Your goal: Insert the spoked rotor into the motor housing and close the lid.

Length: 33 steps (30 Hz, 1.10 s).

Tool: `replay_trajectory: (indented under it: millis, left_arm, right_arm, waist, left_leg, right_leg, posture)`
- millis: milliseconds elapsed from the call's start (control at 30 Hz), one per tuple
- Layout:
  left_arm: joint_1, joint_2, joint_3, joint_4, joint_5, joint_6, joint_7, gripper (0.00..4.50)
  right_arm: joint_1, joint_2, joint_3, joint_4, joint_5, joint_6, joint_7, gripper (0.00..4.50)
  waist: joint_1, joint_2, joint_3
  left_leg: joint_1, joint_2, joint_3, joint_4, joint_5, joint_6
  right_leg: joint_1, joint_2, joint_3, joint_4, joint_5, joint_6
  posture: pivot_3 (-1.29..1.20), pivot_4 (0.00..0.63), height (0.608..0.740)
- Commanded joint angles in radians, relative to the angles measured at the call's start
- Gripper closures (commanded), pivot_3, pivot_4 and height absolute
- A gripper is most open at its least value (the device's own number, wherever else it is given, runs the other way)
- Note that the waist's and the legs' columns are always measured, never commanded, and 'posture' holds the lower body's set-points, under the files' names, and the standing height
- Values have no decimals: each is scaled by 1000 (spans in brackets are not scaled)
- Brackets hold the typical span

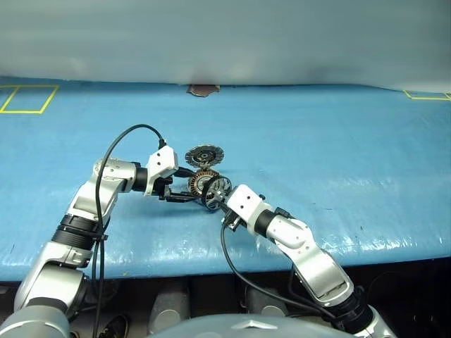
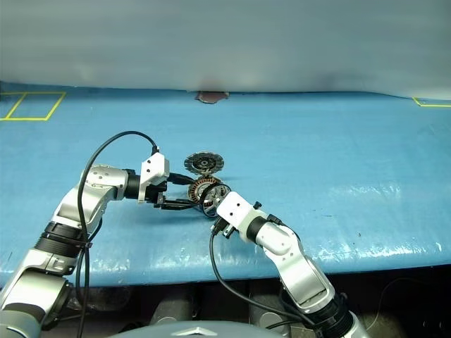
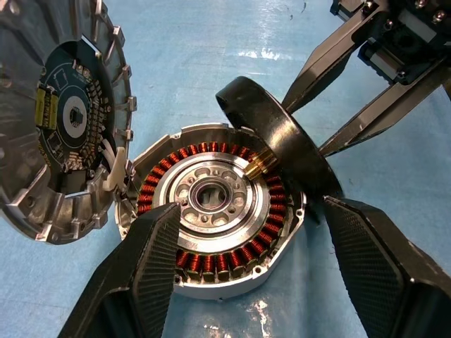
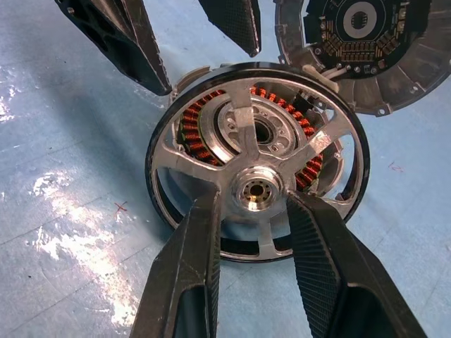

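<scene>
Right wrist view: the spoked rotor stands almost face-on, dark rim, silvery spokes, brass-coloured hub, with copper windings showing through the gaps.
Right gripper: its two black fingers sit close on either side of the rotor's hub, parted only a little; they look to be pinching the hub, and the rotor hangs tilted between them.
Left wrist view: the motor housing lies flat on the blue table cover, ring of orange windings all round a silver centre.
Rotor's place: tilted on edge over the near right side of the housing, its lower rim down by the windings, not seated in the cup; I cannot tell whether it touches.
Left gripper: jaws wide, one finger on each side of the housing, the near finger overlapping the cup's rim from this angle; whether it actually presses the metal, cannot tell.
Lid: swung open, standing up beside the housing and joined at its edge, circuit board and toothed rim facing the camera.
Left eye view: both arms meet mid-table, the left gripper coming in from the left, the right gripper from the near right, housing and rotor packed between them.
Lid again: just behind the housing, towards the far edge of the table.
Table edges: yellow tape outlines at the far left corner, well apart from the work.
</scene>
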Motion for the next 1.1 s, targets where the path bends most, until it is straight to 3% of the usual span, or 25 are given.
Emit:
replay_trajectory:
  millis: [33,1100]
  left_arm:
    - [-26,7,19,-7,1,-22,7,992]
    - [-29,-6,2,18,10,-37,16,992]
  right_arm:
    - [-12,9,-7,-1,-5,-27,-5,2966]
    - [-15,13,-27,-58,-8,-15,-10,2966]
  waist:
    - [-1,0,0]
    - [0,0,0]
  left_leg:
    - [0,0,0,0,0,0]
    - [0,0,0,0,0,0]
  right_leg:
    - [0,0,0,0,0,0]
    - [0,0,0,0,0,0]
  posture:
    - [0,150,740]
    - [0,150,740]
